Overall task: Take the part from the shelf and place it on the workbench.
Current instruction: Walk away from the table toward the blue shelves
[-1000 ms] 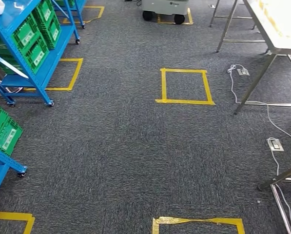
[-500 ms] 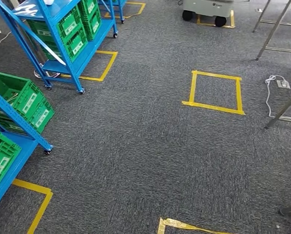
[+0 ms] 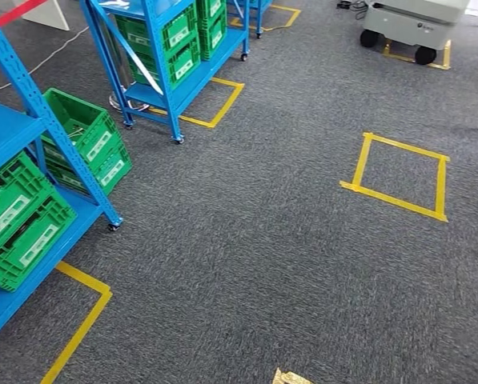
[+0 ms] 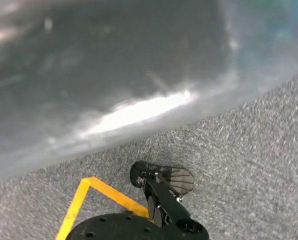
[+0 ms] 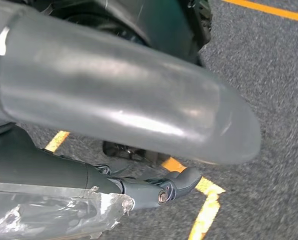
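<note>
**A:** Down at the robot's sides, what are the hands doing?

**B:** Both arms hang over the floor. The left hand [image 4: 102, 75] is a grey blur and the right hand [image 5: 121, 100] is too close to read. I can't tell their grip, and I see nothing held.

**A:** And the part?

**B:** Probably in one of the green crates [image 3: 18, 220] on the near left shelf [image 3: 42, 120], though I can't tell which. They are sitting flat.

**A:** The room?

**B:** Grey carpet [image 3: 255, 240], with a yellow tape square [image 3: 362, 160] on the right, likely a standing spot.

A: Where is passage open?
B: Across the carpet [image 3: 255, 240], centre and right.
A: Obstructions?
B: Blue shelves [image 3: 37, 120] with green crates [image 3: 85, 140] at left; wheeled unit [image 3: 415, 24] far right.
</note>
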Robot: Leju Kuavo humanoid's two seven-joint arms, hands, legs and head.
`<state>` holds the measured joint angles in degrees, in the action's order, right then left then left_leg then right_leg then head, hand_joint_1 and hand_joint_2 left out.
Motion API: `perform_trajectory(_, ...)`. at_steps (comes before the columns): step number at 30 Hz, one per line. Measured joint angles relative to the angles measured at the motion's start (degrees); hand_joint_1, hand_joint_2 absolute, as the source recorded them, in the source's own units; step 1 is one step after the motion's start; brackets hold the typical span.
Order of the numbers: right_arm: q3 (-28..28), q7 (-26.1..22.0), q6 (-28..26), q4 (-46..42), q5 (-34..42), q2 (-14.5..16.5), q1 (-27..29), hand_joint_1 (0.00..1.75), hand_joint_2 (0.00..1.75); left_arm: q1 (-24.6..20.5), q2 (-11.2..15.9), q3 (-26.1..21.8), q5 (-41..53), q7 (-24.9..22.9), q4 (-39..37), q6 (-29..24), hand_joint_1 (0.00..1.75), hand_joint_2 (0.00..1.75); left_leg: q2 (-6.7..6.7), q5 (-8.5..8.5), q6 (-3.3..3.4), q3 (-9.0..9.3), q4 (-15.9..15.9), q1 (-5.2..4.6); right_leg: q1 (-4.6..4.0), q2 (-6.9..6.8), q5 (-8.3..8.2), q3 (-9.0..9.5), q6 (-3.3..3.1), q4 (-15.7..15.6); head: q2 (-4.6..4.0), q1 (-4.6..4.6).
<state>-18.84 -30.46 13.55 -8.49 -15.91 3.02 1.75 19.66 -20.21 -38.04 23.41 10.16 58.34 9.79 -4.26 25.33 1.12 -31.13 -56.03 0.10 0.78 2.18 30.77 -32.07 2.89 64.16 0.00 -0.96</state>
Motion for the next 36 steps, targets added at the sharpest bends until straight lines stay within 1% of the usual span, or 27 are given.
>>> perform_trajectory(2,0.0,-0.08,0.01,0.11,0.01,0.0,0.01,0.0,0.0,-0.07,0.04,-0.03,0.04,0.01,-0.01,0.0,0.0,0.0,-1.35,-0.1,-0.58,-0.24,-0.17,-0.06,0.3,2.76,-2.06,2.36,-0.15,-5.79,0.0,0.06)
perform_trajectory(3,0.0,-0.1,0.01,0.16,0.02,0.0,0.01,0.0,0.0,-0.08,0.05,-0.05,0.07,0.02,-0.01,0.0,0.0,0.0,-1.98,-0.26,-0.99,-0.51,-0.18,-0.01,0.3,3.43,-2.03,2.71,-0.3,-6.54,0.0,0.1)
perform_trajectory(5,0.0,-0.12,0.02,0.2,0.01,0.0,-0.03,0.0,0.0,-0.02,0.08,-0.19,0.09,0.04,-0.03,0.0,0.0,0.0,-3.1,-0.6,-1.8,-1.05,-0.12,0.26,0.17,2.23,-2.3,2.86,-0.93,-6.68,0.0,0.1)
perform_trajectory(6,0.0,-0.13,0.02,0.2,0.01,-0.01,-0.03,0.0,0.0,0.0,0.09,-0.27,0.11,0.04,-0.05,0.0,0.0,0.0,-2.58,-0.29,-2.11,-1.4,-0.54,0.27,0.15,1.49,-2.5,2.96,-1.34,-6.82,0.0,0.18)
perform_trajectory(7,-0.01,-0.14,0.02,0.2,0.02,-0.02,0.0,0.0,0.0,-0.04,0.1,-0.33,0.12,0.04,-0.06,0.0,0.0,0.0,-1.35,0.7,-2.36,-2.13,-1.9,0.2,0.17,0.67,-2.69,2.99,-1.72,-7.02,0.0,0.34)
perform_trajectory(9,-0.02,-0.15,0.02,0.21,0.02,-0.05,0.11,0.0,0.0,-0.16,0.13,-0.33,0.13,0.04,-0.08,0.01,0.0,0.0,2.08,4.45,-2.71,-5.16,-8.35,0.04,0.02,-1.14,-2.8,2.98,-2.21,-7.25,0.0,0.68)
perform_trajectory(11,-0.02,-0.14,0.02,0.22,0.0,-0.07,0.19,0.0,0.0,-0.22,0.16,-0.28,0.13,0.04,-0.1,0.02,0.0,0.0,3.44,7.48,-2.97,-8.54,-15.74,0.09,-0.17,-3.02,-2.73,2.92,-2.36,-7.24,0.0,0.76)
perform_trajectory(12,-0.02,-0.14,0.02,0.22,-0.01,-0.07,0.2,0.0,0.0,-0.21,0.17,-0.28,0.13,0.04,-0.12,0.02,0.0,0.0,3.61,7.51,-3.03,-9.1,-17.13,0.11,-0.2,-3.9,-2.7,2.92,-2.38,-7.24,0.0,0.76)
perform_trajectory(13,-0.02,-0.14,0.02,0.22,-0.01,-0.07,0.17,0.0,0.0,-0.2,0.17,-0.3,0.13,0.04,-0.14,0.02,0.0,0.0,3.77,6.4,-3.05,-8.45,-16.12,0.11,-0.21,-4.7,-2.66,2.97,-2.36,-7.23,0.0,0.77)
perform_trajectory(14,-0.02,-0.14,0.02,0.22,-0.01,-0.07,0.12,0.0,0.0,-0.18,0.19,-0.32,0.13,0.04,-0.15,0.02,0.0,0.0,4.24,4.51,-3.02,-6.69,-12.95,0.1,-0.19,-5.41,-2.59,3.07,-2.28,-7.23,0.0,0.77)
perform_trajectory(16,-0.02,-0.14,0.02,0.22,0.01,-0.07,0.04,0.0,0.0,-0.26,0.2,-0.31,0.14,0.04,-0.15,0.02,0.0,0.0,6.54,1.25,-2.83,-2.17,-4.66,-0.04,-0.38,-6.62,-2.28,3.2,-1.91,-7.11,0.0,0.84)
perform_trajectory(18,-0.02,-0.14,0.02,0.22,0.02,-0.08,-0.05,0.0,0.0,-0.38,0.2,-0.29,0.15,0.05,-0.16,0.02,0.0,0.0,7.89,0.48,-2.21,-0.06,-0.51,-0.25,-0.72,-7.64,-1.92,3.19,-1.38,-7.04,0.0,0.75)
perform_trajectory(20,-0.02,-0.14,0.02,0.22,0.02,-0.09,-0.27,0.0,0.0,-0.35,0.18,-0.36,0.15,0.07,-0.17,0.02,0.0,0.0,6.88,0.55,-1.31,-0.13,-0.19,-0.37,-0.77,-8.63,-1.74,3.72,-0.87,-7.18,0.0,0.62)
perform_trajectory(21,-0.02,-0.14,0.02,0.22,0.02,-0.11,-0.43,0.0,0.0,-0.31,0.16,-0.4,0.15,0.07,-0.17,0.02,0.0,0.0,6.31,0.45,-0.91,-0.14,-0.11,-0.3,-0.69,-8.23,-1.39,3.84,-0.57,-6.91,0.0,0.54)
perform_trajectory(22,-0.02,-0.15,0.03,0.24,0.02,-0.1,-0.53,0.0,0.0,-0.31,0.15,-0.44,0.15,0.07,-0.17,0.02,0.0,0.0,5.75,0.31,-0.5,-0.15,-0.03,-0.19,-0.56,-7.11,-0.56,3.57,-0.28,-5.8,0.0,0.43)
perform_trajectory(23,-0.01,-0.15,0.05,0.26,0.02,-0.1,-0.57,0.0,0.0,-0.35,0.13,-0.44,0.15,0.07,-0.17,0.02,0.0,0.0,5.2,0.15,-0.15,-0.15,0.05,-0.05,-0.46,-5.57,0.84,2.54,-0.02,-3.46,0.0,0.33)
perform_trajectory(24,0.0,-0.15,0.07,0.29,0.02,-0.1,-0.55,0.0,0.0,-0.4,0.13,-0.43,0.15,0.07,-0.17,0.02,0.0,0.0,4.65,0.09,0.06,-0.22,0.04,0.01,-0.38,-3.88,2.71,0.84,0.15,0.15,0.0,0.19)
perform_trajectory(25,0.01,-0.14,0.07,0.33,0.02,-0.09,-0.45,0.0,0.0,-0.43,0.13,-0.42,0.15,0.07,-0.18,0.02,0.0,0.0,4.0,0.06,0.2,-0.29,0.03,0.0,-0.34,-2.89,4.55,-1.16,0.21,4.36,0.0,0.13)
perform_trajectory(26,0.01,-0.13,0.07,0.37,0.02,-0.11,-0.33,0.0,0.0,-0.43,0.13,-0.42,0.15,0.07,-0.18,0.02,0.0,0.0,3.29,0.04,0.24,-0.33,0.02,-0.02,-0.35,-2.46,5.78,-3.01,0.22,7.97,0.0,0.13)
perform_trajectory(27,0.0,-0.12,0.05,0.39,0.02,-0.13,-0.22,0.0,0.0,-0.41,0.13,-0.42,0.15,0.07,-0.19,0.02,0.0,0.0,2.55,0.03,0.24,-0.32,0.01,-0.04,-0.36,-2.3,5.92,-4.13,0.17,9.85,0.0,0.11)
perform_trajectory(28,0.0,-0.11,0.04,0.4,0.02,-0.14,-0.14,0.0,0.0,-0.39,0.13,-0.43,0.15,0.07,-0.19,0.02,0.0,0.0,1.79,0.01,0.22,-0.26,0.0,-0.04,-0.35,-2.2,4.84,-4.16,0.08,9.37,0.0,0.1)
perform_trajectory(29,0.0,-0.12,0.04,0.4,0.03,-0.15,-0.1,0.0,0.0,-0.39,0.13,-0.43,0.15,0.07,-0.2,0.02,0.0,0.0,1.04,0.0,0.18,-0.15,-0.01,-0.02,-0.31,-1.94,2.78,-3.07,-0.04,6.59,0.0,0.1)
perform_trajectory(30,0.0,-0.13,0.04,0.4,0.03,-0.15,-0.1,0.0,0.0,-0.4,0.13,-0.43,0.15,0.07,-0.2,0.02,0.0,0.0,0.31,-0.02,0.08,-0.06,-0.02,0.01,-0.2,-1.03,0.44,-1.26,-0.14,2.36,0.0,0.09)
perform_trajectory(32,0.01,-0.15,0.05,0.45,-0.07,-0.15,-0.14,0.0,0.0,-0.43,0.15,-0.43,0.12,0.07,-0.2,0.02,0.0,0.0,-0.97,-0.09,-0.4,-0.2,-0.16,-0.08,0.13,1.73,-2.1,1.77,-0.25,-4.62,0.0,0.13)
perform_trajectory(33,0.06,-0.22,0.05,0.46,-0.46,-0.15,-0.21,0.0,0.0,-0.44,0.18,-0.53,0.04,0.06,-0.2,0.06,0.0,0.0,-1.56,-0.21,-0.77,-0.43,-0.18,-0.08,0.18,2.67,-2.32,2.5,-0.38,-6.16,0.0,0.15)
perform_trajectory(34,0.25,-0.26,0.01,0.47,-1.1,-0.11,-0.31,0.0,0.0,-0.45,0.21,-0.77,0.05,0.09,-0.2,0.35,0.0,0.0,-2.15,-0.41,-1.2,-0.72,-0.16,-0.01,0.11,2.83,-2.15,2.66,-0.58,-6.42,0.0,0.17)
perform_trajectory(36,0.95,-0.02,-0.44,0.34,-2.66,0.13,-0.68,0.0,0.0,-0.68,0.32,-2.47,1.5,0.63,-0.28,2.24,0.0,0.0,-2.88,-0.62,-1.97,-1.18,-0.16,0.25,-0.02,1.49,-2.46,2.84,-1.33,-6.55,0.0,0.17)
